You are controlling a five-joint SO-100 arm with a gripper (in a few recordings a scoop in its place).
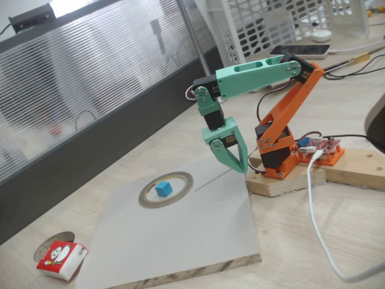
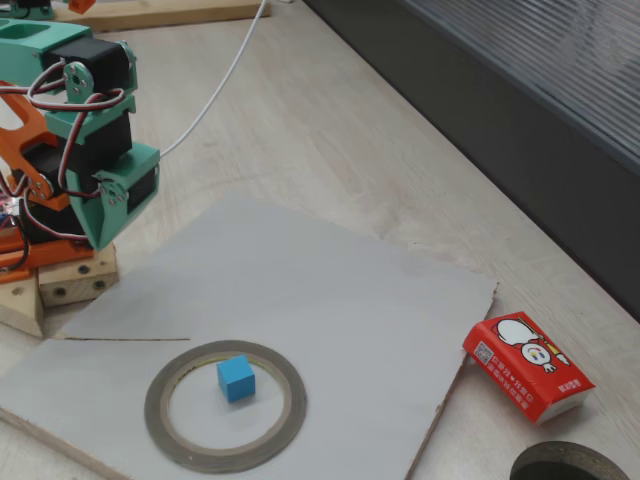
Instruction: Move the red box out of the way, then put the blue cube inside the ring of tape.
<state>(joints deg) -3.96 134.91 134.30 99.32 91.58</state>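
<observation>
Two fixed cams, opposite sides of the bench [image 1: 150, 135].
One looks down across the grey board [image 1: 180, 235] toward the arm; the other sits closer behind it. Both share board and ring of tape [image 2: 225, 405].

I count one blue cube [image 1: 163, 189], one ring of tape [image 1: 166, 190], one red box [image 1: 62, 259] and one grey board [image 1: 180, 241]. One dark round object lies on the tabletop [image 1: 337, 223]. My one gripper [image 1: 231, 158] makes up the rest.
</observation>
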